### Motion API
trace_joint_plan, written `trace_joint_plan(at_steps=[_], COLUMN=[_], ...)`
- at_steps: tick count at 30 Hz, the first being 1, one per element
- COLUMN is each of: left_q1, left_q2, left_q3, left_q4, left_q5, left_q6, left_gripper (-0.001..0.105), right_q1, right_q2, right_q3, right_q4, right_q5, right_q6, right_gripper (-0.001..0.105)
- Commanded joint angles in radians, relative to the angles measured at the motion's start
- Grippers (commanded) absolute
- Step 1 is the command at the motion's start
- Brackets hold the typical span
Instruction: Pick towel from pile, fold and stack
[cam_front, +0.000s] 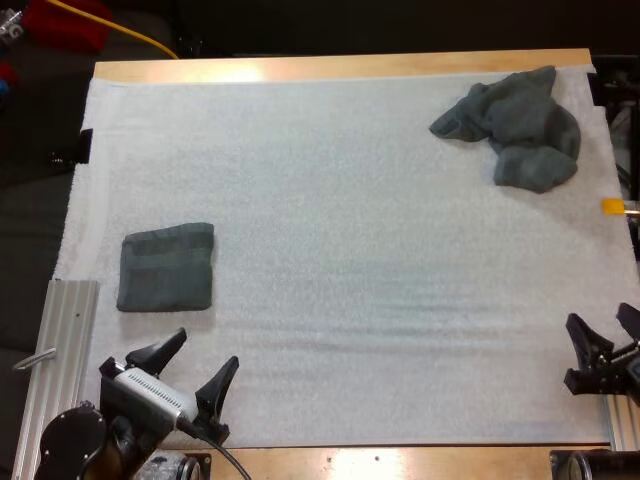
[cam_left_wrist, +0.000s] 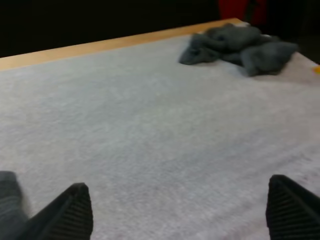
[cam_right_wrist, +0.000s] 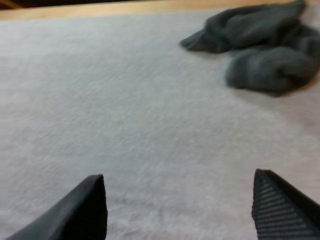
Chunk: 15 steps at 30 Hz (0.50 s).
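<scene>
free: middle of white mat (cam_front: 350, 250) open edge to edge | obstacle: crumpled towel (cam_front: 515, 125) at far right corner | obstacle: folded towel (cam_front: 167, 267) flat, near left edge

A wooden table (cam_front: 340, 67) carries a white mat (cam_front: 330, 260) that covers nearly all of its top. Bare wood shows as a pale strip along the mat's far side, with a bright patch of reflected light toward the far left corner, and as a wider strip along the mat's near side. A ribbed metal rail (cam_front: 62, 350) lies just beside the mat's near left edge. A small orange mark (cam_front: 612, 206) sits at the mat's right edge. Beyond the mat's far side the room is dark, with a red shape (cam_front: 65, 22) and a yellow cable (cam_front: 130, 32) past the far left corner
</scene>
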Motion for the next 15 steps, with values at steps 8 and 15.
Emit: trace_joint_plan(at_steps=[8, 15], left_q1=[-0.085, -0.116], left_q2=[0.126, 0.257], left_q3=[-0.078, -0.144], left_q4=[-0.052, -0.131], left_q5=[0.011, 0.023], left_q6=[0.044, 0.050], left_gripper=[0.069, 0.069], right_q1=[-0.001, -0.001], right_q2=[0.104, 0.169], right_q3=[-0.033, -0.035], right_q4=[-0.001, -0.012], right_q5=[-0.094, -0.069], right_q6=[0.004, 0.033], right_gripper=[0.061, 0.061])
